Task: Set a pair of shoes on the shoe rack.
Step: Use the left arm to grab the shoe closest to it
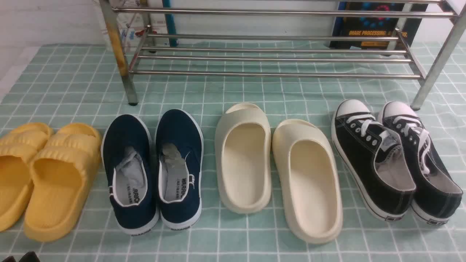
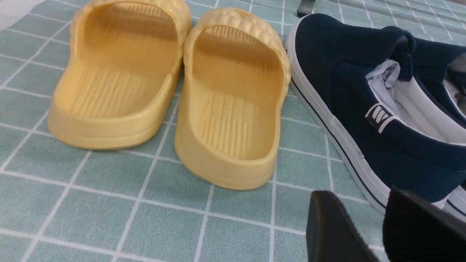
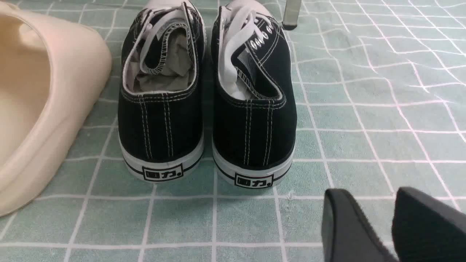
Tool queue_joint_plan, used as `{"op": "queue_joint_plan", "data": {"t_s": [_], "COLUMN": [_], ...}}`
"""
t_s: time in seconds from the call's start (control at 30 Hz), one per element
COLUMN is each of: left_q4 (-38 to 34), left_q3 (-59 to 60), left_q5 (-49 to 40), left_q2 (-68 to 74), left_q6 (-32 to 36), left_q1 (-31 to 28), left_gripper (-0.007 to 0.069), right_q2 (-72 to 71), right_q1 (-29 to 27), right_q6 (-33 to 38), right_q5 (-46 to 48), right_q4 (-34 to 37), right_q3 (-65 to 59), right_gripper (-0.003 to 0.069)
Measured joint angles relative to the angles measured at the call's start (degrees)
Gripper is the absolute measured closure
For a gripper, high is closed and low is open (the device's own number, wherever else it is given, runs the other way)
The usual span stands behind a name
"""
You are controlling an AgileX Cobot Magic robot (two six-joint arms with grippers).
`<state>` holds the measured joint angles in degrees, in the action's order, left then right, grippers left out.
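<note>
The pair of navy slip-on shoes stands side by side on the checked cloth, left shoe [image 1: 127, 171] and right shoe [image 1: 180, 165], heels toward me, in front of the steel shoe rack [image 1: 273, 74]. In the left wrist view the nearer navy shoe [image 2: 349, 91] lies just ahead of my left gripper [image 2: 358, 196], which is open with only cloth between its fingers and is not touching the heel. My right gripper [image 3: 367, 194] is open and empty, a little behind and to the side of the black sneakers. The left fingertips [image 1: 22, 256] barely show at the front view's bottom edge.
Yellow slides [image 1: 47, 174] sit left of the navy pair. Cream slides [image 1: 276, 167] sit to its right, then black lace-up sneakers [image 1: 393, 160]. Rack legs [image 1: 129, 87] stand on the cloth. A dark book [image 1: 371, 25] leans behind the rack.
</note>
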<state>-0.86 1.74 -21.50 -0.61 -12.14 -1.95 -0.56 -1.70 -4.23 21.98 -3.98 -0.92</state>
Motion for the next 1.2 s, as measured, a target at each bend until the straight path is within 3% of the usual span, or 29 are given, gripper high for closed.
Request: {"op": "queue_joint_plan", "data": {"t_s": [0.7,0.93,1.07,1.1,1.13,1.2], "left_q4": [-1.8,-18.5,-41.7,-43.9,-52.5,-60.1], "left_q3": [0.0,0.0,0.0,0.0,0.0,0.0], "left_q5": [1.3,6.2,9.7,10.0,10.7,11.3], "left_q2": [0.0,0.0,0.0,0.0,0.0,0.0], "left_q6": [0.0,0.0,0.0,0.0,0.0,0.0], "left_q1": [0.0,0.0,0.0,0.0,0.0,0.0], "left_gripper": [0.0386,0.0386,0.0386,0.0386,0.0386,0.0386], "right_q2": [0.0,0.0,0.0,0.0,0.0,0.0], "right_q1": [0.0,0.0,0.0,0.0,0.0,0.0], "right_q6": [0.0,0.0,0.0,0.0,0.0,0.0], "right_q5": [0.0,0.0,0.0,0.0,0.0,0.0], "right_q4": [0.0,0.0,0.0,0.0,0.0,0.0], "right_q3": [0.0,0.0,0.0,0.0,0.0,0.0], "right_gripper": [0.0419,0.0419,0.0419,0.0419,0.0419,0.0419]}}
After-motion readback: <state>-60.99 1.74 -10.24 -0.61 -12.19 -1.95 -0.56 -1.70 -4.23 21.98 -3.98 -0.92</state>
